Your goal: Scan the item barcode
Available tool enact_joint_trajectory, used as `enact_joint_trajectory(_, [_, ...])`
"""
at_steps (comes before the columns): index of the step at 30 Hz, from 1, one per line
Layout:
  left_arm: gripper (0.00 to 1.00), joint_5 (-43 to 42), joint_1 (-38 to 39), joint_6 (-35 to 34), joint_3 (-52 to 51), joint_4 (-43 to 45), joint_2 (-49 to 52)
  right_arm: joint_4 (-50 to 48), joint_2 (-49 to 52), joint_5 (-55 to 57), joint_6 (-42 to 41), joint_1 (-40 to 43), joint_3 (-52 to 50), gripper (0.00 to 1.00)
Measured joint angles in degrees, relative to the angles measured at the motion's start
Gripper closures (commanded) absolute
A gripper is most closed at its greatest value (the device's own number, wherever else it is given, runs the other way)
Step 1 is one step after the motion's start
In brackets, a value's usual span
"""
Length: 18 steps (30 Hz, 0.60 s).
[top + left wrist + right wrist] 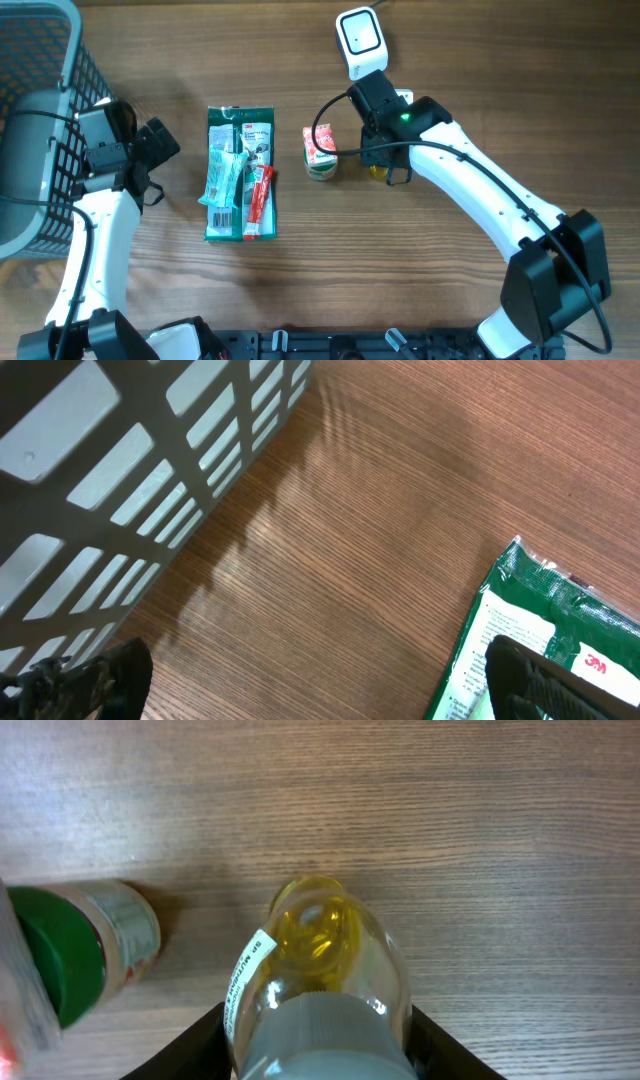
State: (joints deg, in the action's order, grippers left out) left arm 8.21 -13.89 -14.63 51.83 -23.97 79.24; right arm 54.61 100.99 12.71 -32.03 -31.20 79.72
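The left end effector (165, 148) hangs spread wide with the green package (240, 175) just to its right, while the right end effector (380, 160) pinches the bottle of yellow liquid (320, 950) between its fingers (200, 1050), a green-capped jar (321, 165) on the worktop (450, 60) just to its left and the white scanner (360, 38) beyond it.

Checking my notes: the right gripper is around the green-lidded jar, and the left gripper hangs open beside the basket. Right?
Not quite. The right gripper is around the yellow bottle; the green-lidded jar stands apart beside it, as the right wrist view shows. The left gripper is open beside the basket.
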Motion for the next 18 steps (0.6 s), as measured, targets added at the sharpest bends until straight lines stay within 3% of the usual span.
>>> enact_joint_trajectory(3, [0.00, 0.00, 0.00, 0.00, 0.00, 0.02, 0.00, 0.42, 0.00, 0.00, 2.56, 0.00, 0.00, 0.59])
enact_joint_trajectory(10, [0.00, 0.00, 0.00, 0.00, 0.00, 0.00, 0.00, 0.90, -0.61, -1.14, 6.86, 0.07, 0.00, 0.54])
enact_joint_trajectory(12, [0.00, 0.00, 0.00, 0.00, 0.00, 0.00, 0.00, 1.07, -0.85, -1.70, 7.10, 0.07, 0.00, 0.33])
enact_joint_trajectory(14, [0.00, 0.00, 0.00, 0.00, 0.00, 0.00, 0.00, 1.07, -1.05, -2.03, 7.76, 0.07, 0.00, 0.23])
enact_joint_trajectory(15, [0.00, 0.00, 0.00, 0.00, 0.00, 0.00, 0.00, 1.05, -1.18, -2.08, 7.67, 0.07, 0.00, 0.12])
enact_joint_trajectory(18, [0.00, 0.00, 0.00, 0.00, 0.00, 0.00, 0.00, 1.51, -1.36, -2.21, 8.02, 0.07, 0.00, 0.00])
